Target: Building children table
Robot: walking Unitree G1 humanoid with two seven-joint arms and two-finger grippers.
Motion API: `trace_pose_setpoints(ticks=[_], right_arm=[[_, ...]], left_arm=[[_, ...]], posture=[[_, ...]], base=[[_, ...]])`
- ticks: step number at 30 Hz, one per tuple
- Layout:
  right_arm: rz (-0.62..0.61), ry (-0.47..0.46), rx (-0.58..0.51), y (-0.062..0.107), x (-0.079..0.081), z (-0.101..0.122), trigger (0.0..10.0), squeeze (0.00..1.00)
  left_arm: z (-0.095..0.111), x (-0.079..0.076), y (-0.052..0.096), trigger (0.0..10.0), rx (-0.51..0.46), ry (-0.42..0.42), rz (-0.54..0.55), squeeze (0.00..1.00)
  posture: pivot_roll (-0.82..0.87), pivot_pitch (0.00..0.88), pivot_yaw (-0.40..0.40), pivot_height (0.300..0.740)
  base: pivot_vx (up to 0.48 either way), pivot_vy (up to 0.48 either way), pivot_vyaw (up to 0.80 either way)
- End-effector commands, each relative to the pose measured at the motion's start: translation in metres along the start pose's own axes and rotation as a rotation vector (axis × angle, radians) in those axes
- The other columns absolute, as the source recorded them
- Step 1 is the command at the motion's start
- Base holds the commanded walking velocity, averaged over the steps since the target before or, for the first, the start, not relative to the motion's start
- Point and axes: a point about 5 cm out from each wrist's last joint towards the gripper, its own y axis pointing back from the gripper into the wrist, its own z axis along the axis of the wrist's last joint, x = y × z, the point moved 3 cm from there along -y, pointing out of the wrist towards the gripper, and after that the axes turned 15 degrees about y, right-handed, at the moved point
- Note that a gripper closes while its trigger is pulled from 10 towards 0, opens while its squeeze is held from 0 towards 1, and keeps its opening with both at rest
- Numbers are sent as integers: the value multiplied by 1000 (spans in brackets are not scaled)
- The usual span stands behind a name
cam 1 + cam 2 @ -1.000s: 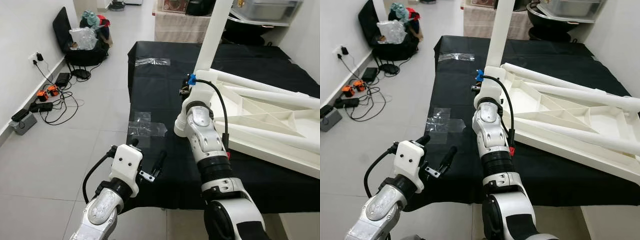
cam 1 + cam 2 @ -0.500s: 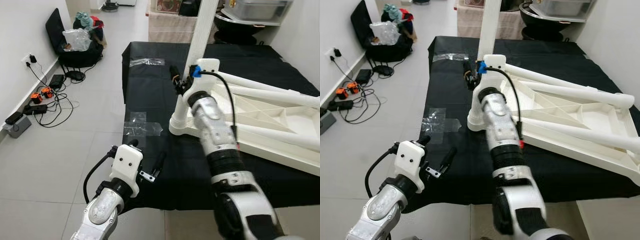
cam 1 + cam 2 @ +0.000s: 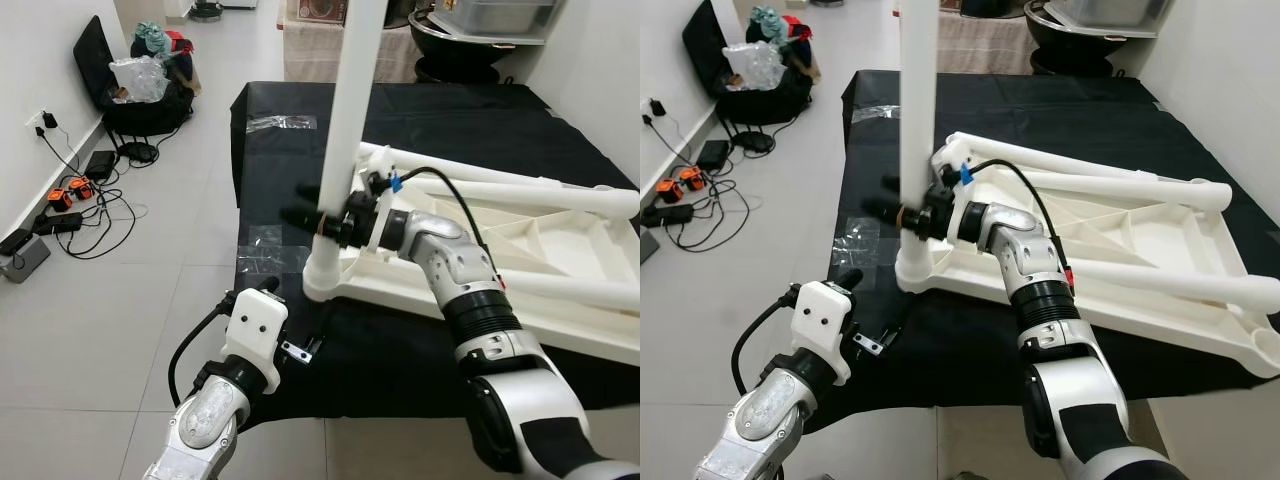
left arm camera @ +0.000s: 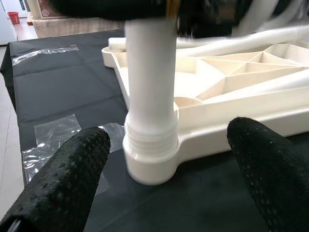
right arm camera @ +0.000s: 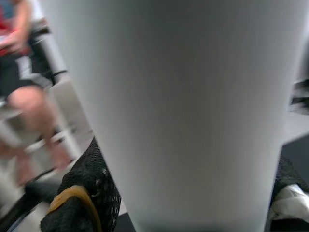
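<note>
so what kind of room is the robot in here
Probably a lived-in home room used as a workspace: tiled floor, a cloth-covered table holding an upturned white children's table, and chargers and cables by the wall.

The table leg (image 3: 345,140) and the upturned tabletop (image 3: 520,235) are plain cream-white plastic, lying on a solid black cloth (image 3: 300,160) patched with clear, shiny tape (image 3: 275,250). The right gripper (image 3: 315,222) has black fingers with a yellow-orange band on one, a blue clip behind it, and a silver arm with a black cable; the left gripper (image 4: 159,174) has black dimpled fingers on a white housing. The floor (image 3: 110,300) is pale grey tile, strewn with black cables (image 3: 95,215) and orange plugs.
</note>
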Motion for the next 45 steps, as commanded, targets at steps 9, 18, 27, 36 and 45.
trace_pose_setpoints(ticks=[9,18,27,36,45], right_arm=[[-121,28,-1,-15,-9,-4,0,0],[-736,116,177,-1,-54,-13,0,0],[-1398,24,266,32,-67,-5,0,0],[-1344,-16,145,-4,-55,9,10000,0],[-1214,94,66,-5,-55,23,10000,0]], left_arm=[[-6,-1,1,10000,20,3,3,0],[-7,-1,0,10000,22,0,-6,0],[-8,-1,-1,10000,20,-4,-8,0],[-8,-2,-1,10000,16,-2,-4,0],[-9,-2,-1,10000,18,1,-5,0]], posture=[[88,41,-91,740],[77,26,-85,740],[77,18,-91,740],[75,16,-94,740],[74,13,-91,740]], base=[[0,0,0],[0,0,0],[0,0,0],[0,0,0],[0,0,0]])
